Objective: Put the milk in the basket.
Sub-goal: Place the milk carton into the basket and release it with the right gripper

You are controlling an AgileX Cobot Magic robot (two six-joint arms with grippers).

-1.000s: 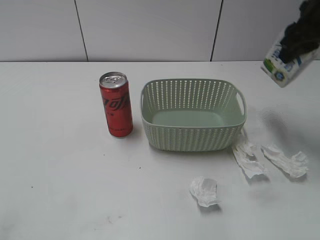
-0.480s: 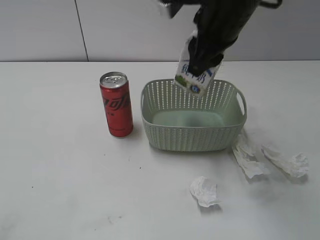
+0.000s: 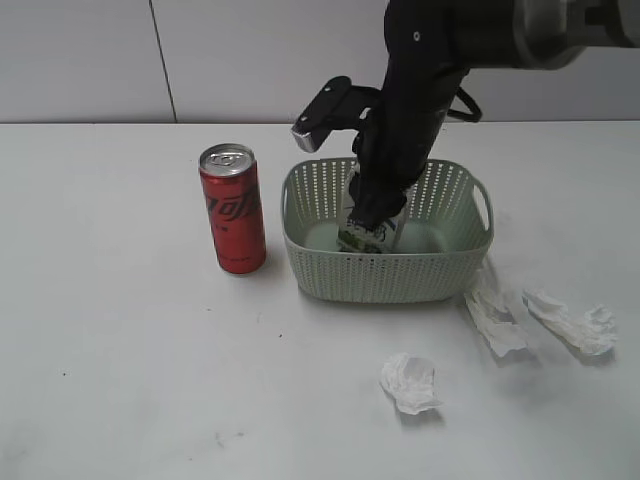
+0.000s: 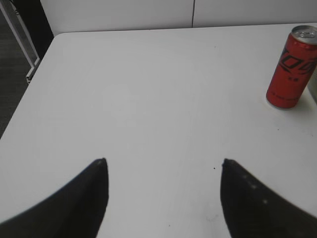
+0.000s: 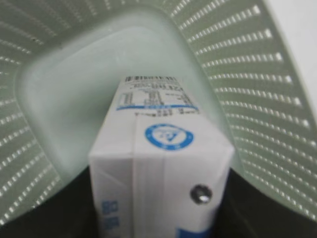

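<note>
The pale green basket stands mid-table. My right gripper reaches down into it, shut on the milk, a white carton with blue print and a green patch at its base, tilted, its lower end at or just above the basket floor. In the right wrist view the milk fills the space between my dark fingers, with the basket walls all around. My left gripper is open and empty over bare table, left of the red can.
A red soda can stands upright just left of the basket; it also shows in the left wrist view. Three crumpled white papers lie in front and to the right of the basket.
My right gripper has carried the milk from the far right, over the basket's back rim, then down inside the basket. The can, basket and papers have not moved.
</note>
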